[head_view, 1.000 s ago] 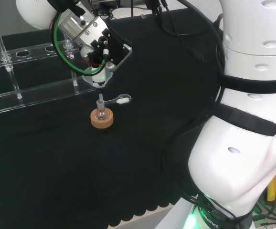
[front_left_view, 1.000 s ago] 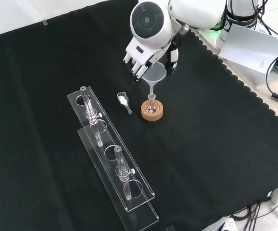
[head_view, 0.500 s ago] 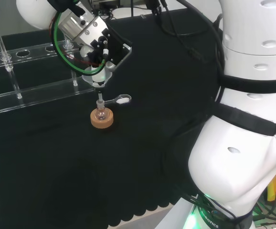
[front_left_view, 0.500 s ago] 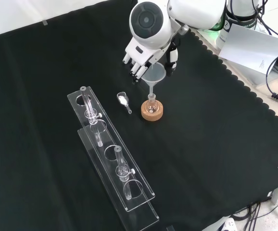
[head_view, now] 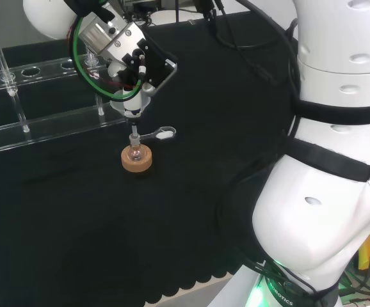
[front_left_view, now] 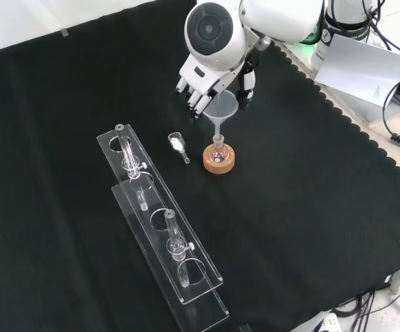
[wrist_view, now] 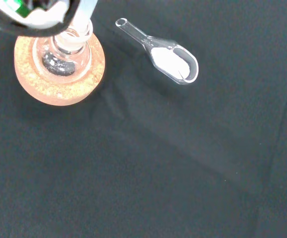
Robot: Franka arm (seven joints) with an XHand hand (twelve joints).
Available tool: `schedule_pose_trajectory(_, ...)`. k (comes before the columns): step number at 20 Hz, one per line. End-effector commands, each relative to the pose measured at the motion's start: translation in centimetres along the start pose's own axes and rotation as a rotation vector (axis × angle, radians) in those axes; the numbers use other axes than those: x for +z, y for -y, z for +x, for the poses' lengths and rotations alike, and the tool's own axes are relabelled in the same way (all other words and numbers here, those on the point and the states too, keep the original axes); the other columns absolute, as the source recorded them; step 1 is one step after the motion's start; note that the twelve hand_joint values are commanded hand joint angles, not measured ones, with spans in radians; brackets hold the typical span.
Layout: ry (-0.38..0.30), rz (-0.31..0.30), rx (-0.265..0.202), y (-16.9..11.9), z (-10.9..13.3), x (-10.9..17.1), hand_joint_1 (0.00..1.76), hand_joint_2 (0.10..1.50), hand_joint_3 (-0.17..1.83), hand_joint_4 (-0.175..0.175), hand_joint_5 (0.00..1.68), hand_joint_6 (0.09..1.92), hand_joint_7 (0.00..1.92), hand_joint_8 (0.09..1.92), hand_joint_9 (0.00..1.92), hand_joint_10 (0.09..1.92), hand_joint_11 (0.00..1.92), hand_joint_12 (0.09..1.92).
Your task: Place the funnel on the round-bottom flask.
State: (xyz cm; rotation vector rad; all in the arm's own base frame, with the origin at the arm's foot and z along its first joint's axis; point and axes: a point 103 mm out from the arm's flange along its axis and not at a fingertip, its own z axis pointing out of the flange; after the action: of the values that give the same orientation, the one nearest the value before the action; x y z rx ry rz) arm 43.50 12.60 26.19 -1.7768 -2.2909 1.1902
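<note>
A clear funnel (front_left_view: 221,107) stands upright with its stem in the neck of a small round-bottom flask (front_left_view: 218,147), which sits in a cork ring (front_left_view: 219,161). The hand (front_left_view: 198,93) holds the funnel's bowl, with its fingers on one side of the rim and its thumb on the other. From the head view, the funnel (head_view: 131,110) hangs below the hand (head_view: 134,64), over the flask (head_view: 134,152). The wrist view looks down on the flask (wrist_view: 66,49) in its cork ring (wrist_view: 59,87).
A small glass scoop (front_left_view: 178,144) with white powder lies just left of the cork ring in the front view. A clear two-tier test-tube rack (front_left_view: 165,228) with a few tubes stands further left and nearer. White paper (front_left_view: 362,69) lies beyond the cloth's scalloped right edge.
The hand has stayed at the funnel. The funnel, flask and cork ring have stayed in place.
</note>
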Motion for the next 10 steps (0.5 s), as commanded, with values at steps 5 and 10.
schedule_pose_trajectory(5, -0.005, 0.004, -0.003, -0.32, 0.23, 0.34, 0.91, 0.70, 0.65, 0.010, 0.69, 0.82, 0.77, 0.83, 1.02, 0.55, 0.60, 1.20)
schedule_pose_trajectory(10, 0.005, 0.015, -0.006, -0.83, 0.59, 0.47, 0.91, 0.70, 0.65, 0.010, 0.69, 0.82, 0.76, 0.83, 1.02, 0.55, 0.60, 1.20)
